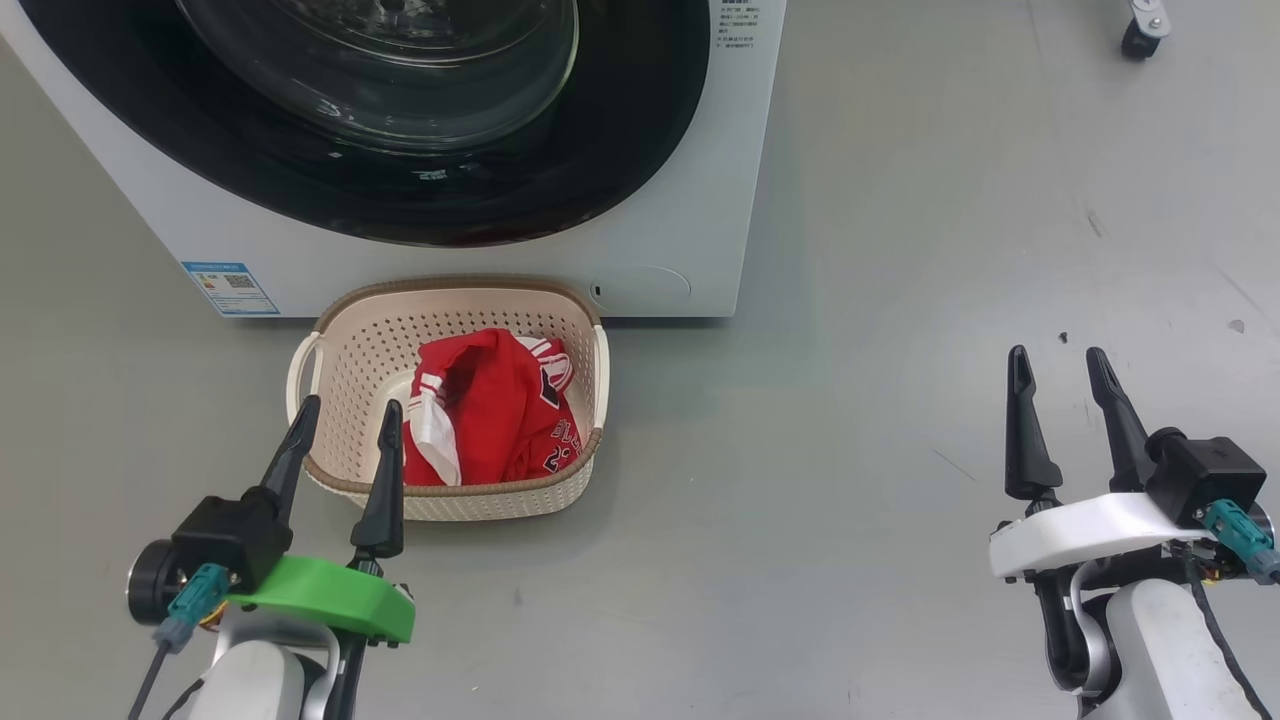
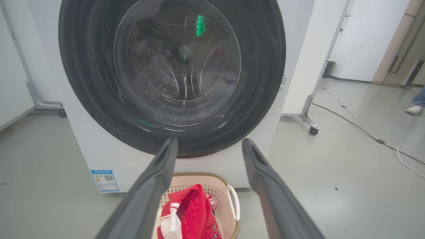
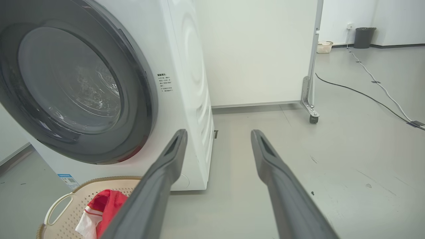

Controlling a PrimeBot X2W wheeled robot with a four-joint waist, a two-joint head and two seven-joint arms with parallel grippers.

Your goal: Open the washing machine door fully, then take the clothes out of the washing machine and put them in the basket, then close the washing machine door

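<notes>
1. You find the clothes point(image 1: 500, 410) heaped in the basket point(image 1: 370, 340), which stands on the floor just on the near side of the washing machine point(image 1: 680, 230).
2. They are soft, light and limp. If you must lift them, pinch a raised fold on top of the heap, not a flat part.
3. The washing machine door point(image 1: 650, 100) looks shut, flush with the front. Through its glass you see only the bare drum.
4. I judge the door stiff and rather heavy, its black rim glossy and slippery, and its glass fragile. Take it at the rim's edge, never at the glass.
5. Your left gripper point(image 1: 350, 405) hangs at the basket's near left corner, jaws spread wide, holding nothing.
6. Your right gripper point(image 1: 1057, 355) is well apart to the right over bare floor, jaws equally spread and empty.
7. The task seems complete.
</notes>
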